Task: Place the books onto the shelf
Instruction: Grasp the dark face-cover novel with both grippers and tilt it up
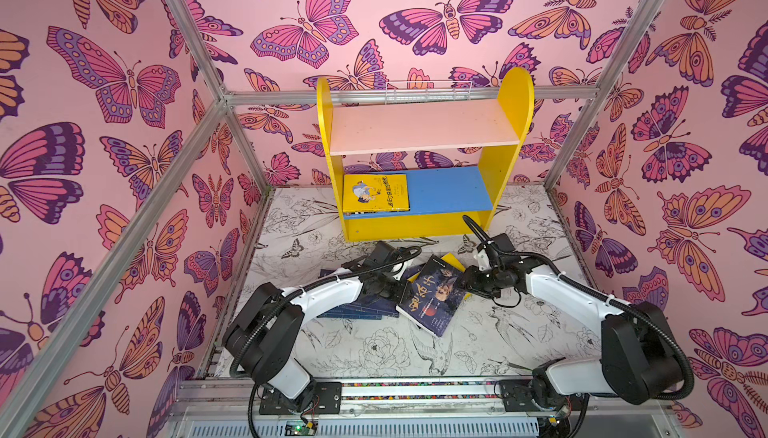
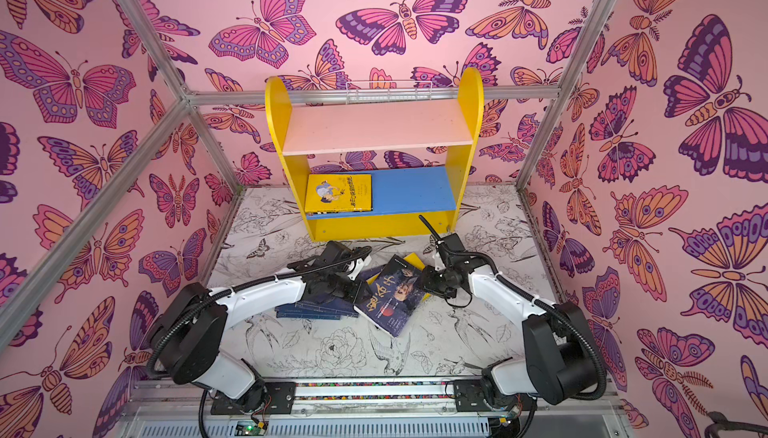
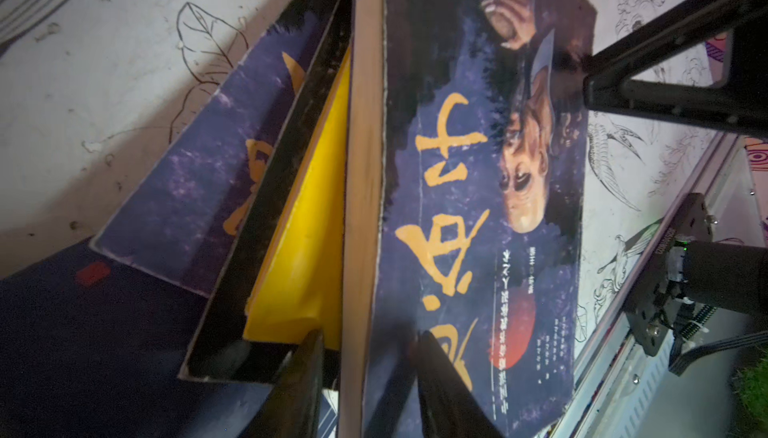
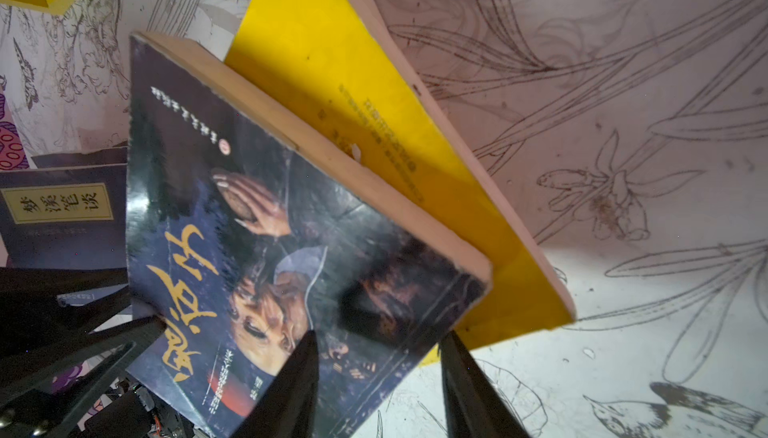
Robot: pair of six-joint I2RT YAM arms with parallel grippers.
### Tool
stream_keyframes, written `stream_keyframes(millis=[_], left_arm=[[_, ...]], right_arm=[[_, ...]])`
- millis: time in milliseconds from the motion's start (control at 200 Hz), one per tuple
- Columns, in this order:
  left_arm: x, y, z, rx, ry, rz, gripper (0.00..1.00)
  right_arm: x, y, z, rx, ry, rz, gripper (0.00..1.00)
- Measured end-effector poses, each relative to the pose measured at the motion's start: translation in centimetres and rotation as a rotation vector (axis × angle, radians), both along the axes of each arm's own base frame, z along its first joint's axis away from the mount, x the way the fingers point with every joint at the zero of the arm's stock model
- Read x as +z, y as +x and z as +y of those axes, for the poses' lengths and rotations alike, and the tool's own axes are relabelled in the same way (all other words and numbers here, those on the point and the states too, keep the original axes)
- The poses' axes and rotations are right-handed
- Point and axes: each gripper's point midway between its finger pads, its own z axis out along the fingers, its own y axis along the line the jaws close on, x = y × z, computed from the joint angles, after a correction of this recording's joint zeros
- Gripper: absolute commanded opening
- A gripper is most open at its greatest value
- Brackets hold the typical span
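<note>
- Left gripper (image 3: 365, 377) straddles one long edge of the dark face-and-calligraphy book (image 1: 432, 294), a finger on the cover and one under the page block; whether it is clamped tight I cannot tell.
- Right gripper (image 4: 378, 377) straddles the book's opposite corner, jaws partly apart, one finger (image 4: 291, 373) over the cover; grip uncertain.
- Book lies tilted between both arms, long axis slanting toward the shelf (image 1: 419, 223), resting on a yellow book (image 4: 374, 82) and navy books (image 1: 357, 309).
- Shelf stands just beyond; another yellow cartoon book (image 1: 376, 192) already lies on its blue board (image 1: 449, 188).
</note>
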Motion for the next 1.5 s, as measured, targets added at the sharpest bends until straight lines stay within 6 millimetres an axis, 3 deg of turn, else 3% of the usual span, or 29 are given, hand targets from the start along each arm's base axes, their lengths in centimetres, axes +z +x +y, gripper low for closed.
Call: stream_keyframes(millis=[180, 601, 826, 1016, 1212, 1342, 1502], left_arm=[[0.1, 1.2, -0.6, 0.005, 0.035, -0.018, 0.00], [0.1, 4.3, -1.9, -0.008, 0.107, -0.106, 0.00], [0.1, 7.3, -2.7, -0.066, 0.183, -0.229, 0.00], [-0.1, 10.4, -3.7, -0.117, 0.255, -0.330, 0.00], [-1.4, 12.9, -4.1, -0.151, 0.313, -0.375, 0.00], [-3.1, 12.9, -3.7, -0.168, 0.341, -0.345, 0.00], [-3.6, 12.6, -3.8, -0.180, 0.339, -0.320, 0.00]], right_arm=[[-0.2, 0.3, -0.2, -0.010, -0.009, -0.005, 0.46], [-0.2, 2.6, -1.5, -0.136, -0.007, -0.034, 0.57], [-0.5, 5.1, -3.6, -0.253, -0.002, -0.066, 0.58], [-1.1, 6.1, -4.9, -0.303, -0.022, -0.074, 0.58], [-0.6, 6.8, -4.4, -0.268, 0.004, -0.115, 0.51], [-0.7, 6.8, -4.1, -0.243, 0.034, -0.138, 0.46], [0.1, 6.2, -3.3, -0.194, 0.077, -0.164, 0.39]])
